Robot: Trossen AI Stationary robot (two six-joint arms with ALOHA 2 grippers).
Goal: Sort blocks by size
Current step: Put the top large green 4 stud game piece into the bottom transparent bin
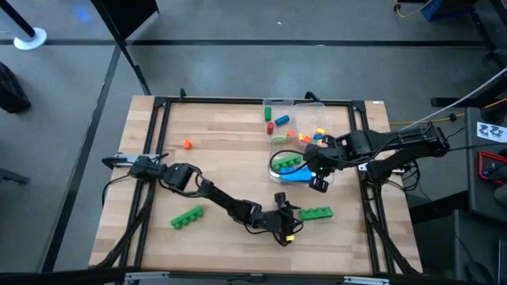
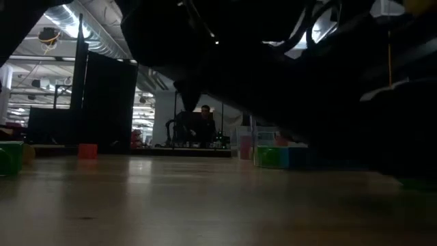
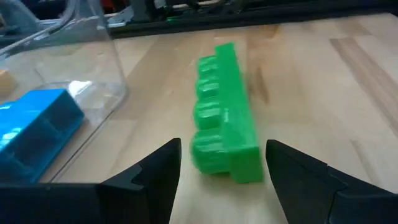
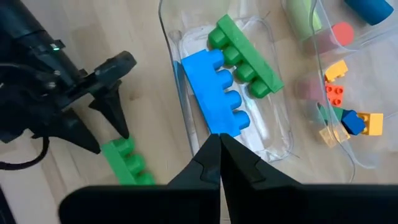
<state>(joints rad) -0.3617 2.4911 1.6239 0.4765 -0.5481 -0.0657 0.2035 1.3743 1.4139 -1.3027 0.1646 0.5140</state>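
A long green studded plastic bar [image 3: 225, 118] lies flat on the wooden table [image 1: 222, 142], its near end sitting in the gap between the spread fingers [image 3: 155, 177] of the left gripper [image 1: 289, 226]. The jaws stand released on either side of that end, and neither finger can be seen touching the brick. In the high view this bar [image 1: 316, 212] lies just beyond the gripper's tips, toward the right arm.

To one side of the left gripper stands a clear plastic tray [image 3: 102, 74], with a blue studded block [image 3: 34, 127] inside it. The right gripper [image 4: 219, 144] hangs directly over that same tray [image 4: 180, 37], its fingers pressed together and holding nothing. Just ahead of its tips the blue block [image 4: 217, 102] lies beside a second green studded bar [image 4: 245, 53], both within the tray.

Past the right gripper, a second clear container [image 4: 367, 158] holds small yellow, red and blue bricks [image 4: 348, 118]. Farther out from the right gripper a green cylinder [image 1: 268, 113], a red cylinder [image 1: 271, 127] and a blue cylinder [image 1: 283, 119] rest in a clear container.

Well behind the left gripper, along its arm, a third green studded bar [image 1: 187, 216] lies on the table, and a small orange piece [image 1: 187, 144] sits alone farther off.

In the low view a person [image 2: 203, 123] is seated in the room beyond the table.
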